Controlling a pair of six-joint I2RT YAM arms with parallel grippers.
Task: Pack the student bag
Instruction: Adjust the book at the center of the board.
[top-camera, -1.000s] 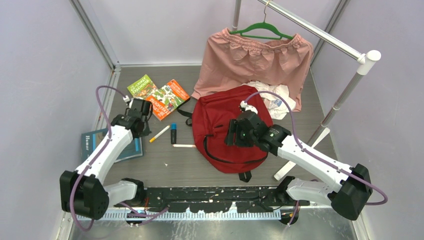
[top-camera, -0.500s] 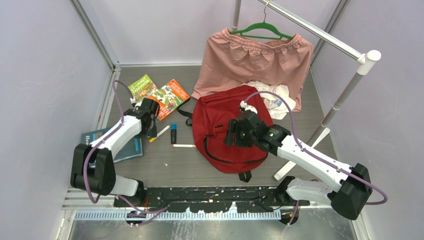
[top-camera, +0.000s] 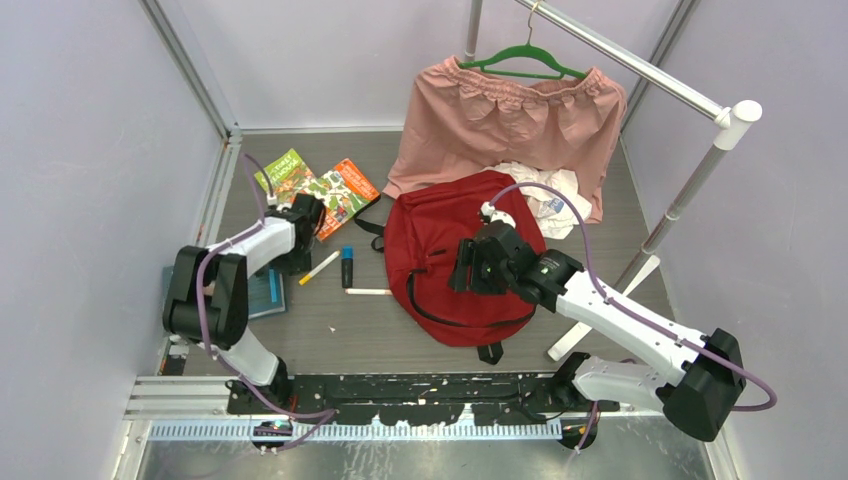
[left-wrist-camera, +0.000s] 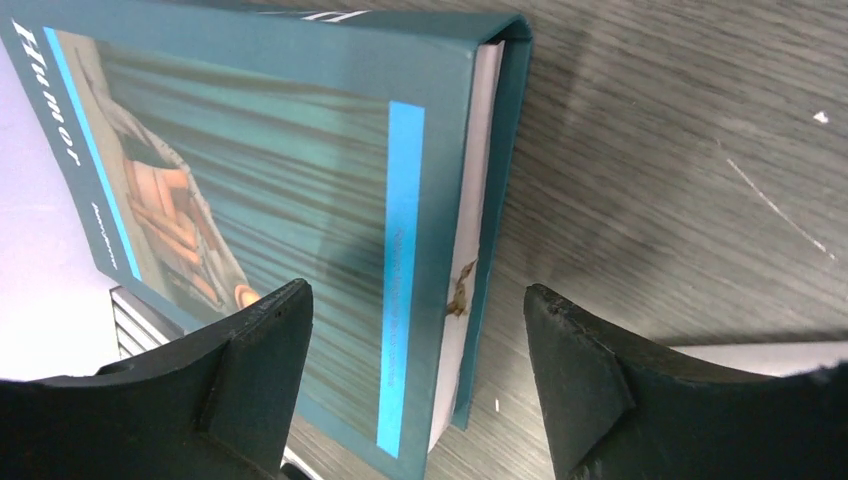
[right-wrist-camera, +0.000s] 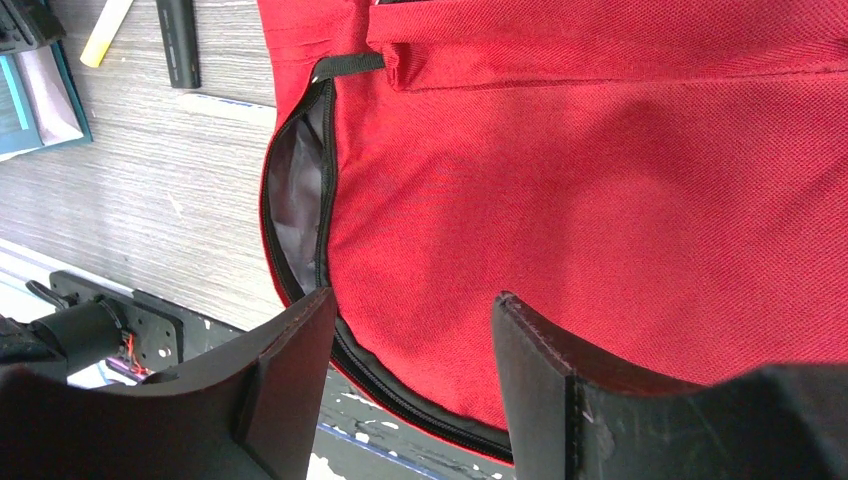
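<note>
You are holding your left hand (left-wrist-camera: 415, 300), fingers apart, over the partly cut-off teal book (left-wrist-camera: 250, 180), and your right hand (right-wrist-camera: 412, 300), likewise spread, over the student bag (right-wrist-camera: 600, 180).

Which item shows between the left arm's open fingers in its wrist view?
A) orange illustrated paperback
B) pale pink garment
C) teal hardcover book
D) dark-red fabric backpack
C: the left wrist view shows the left arm's fingers spread apart with the teal hardcover book lying flat between them. The dark-red fabric backpack shows between the right arm's fingers instead.
</note>
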